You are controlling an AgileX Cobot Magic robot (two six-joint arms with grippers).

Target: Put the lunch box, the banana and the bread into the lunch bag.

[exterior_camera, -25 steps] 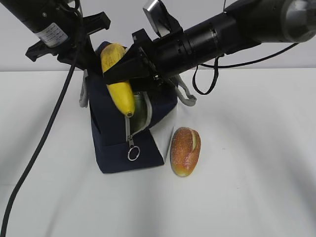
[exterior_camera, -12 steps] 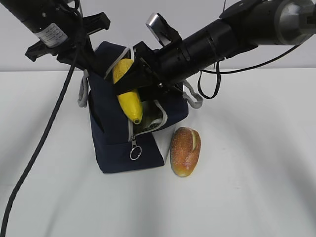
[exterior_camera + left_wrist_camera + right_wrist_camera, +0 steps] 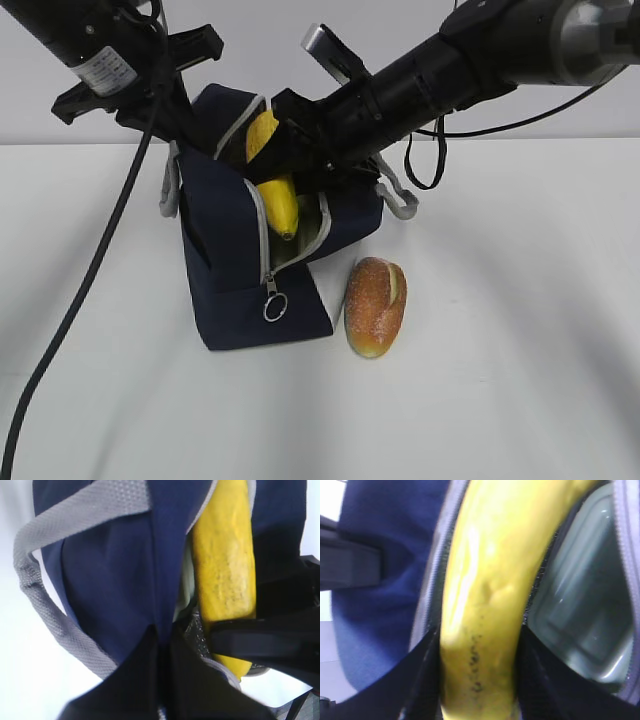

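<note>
Far left, the left gripper (image 3: pixel 185 125) sits at the back top corner of the lunch bag (image 3: pixel 225 270), its jaws closed tight on a fold of the navy fabric; in the left wrist view the cloth (image 3: pixel 115 600) bunches down into the dark gripper body and a grey strap handle (image 3: pixel 45 615) loops off to the side. The bag stands on the white table (image 3: pixel 500 350), zipper parted, ring pull (image 3: pixel 272 307) hanging at the front. Into that opening goes the banana (image 3: pixel 275 190), tip down, half inside the mouth. The right gripper (image 3: pixel 290 150) clamps it near the upper end, and the right wrist view shows both black fingers (image 3: pixel 422 680) pressed against the yellow skin. Beside the fruit, inside the bag, lies the lunch box (image 3: pixel 585 615), its pale lid showing. Further right, the bread (image 3: pixel 375 305) rests on the table just beside the bag's front corner, outside it.
</note>
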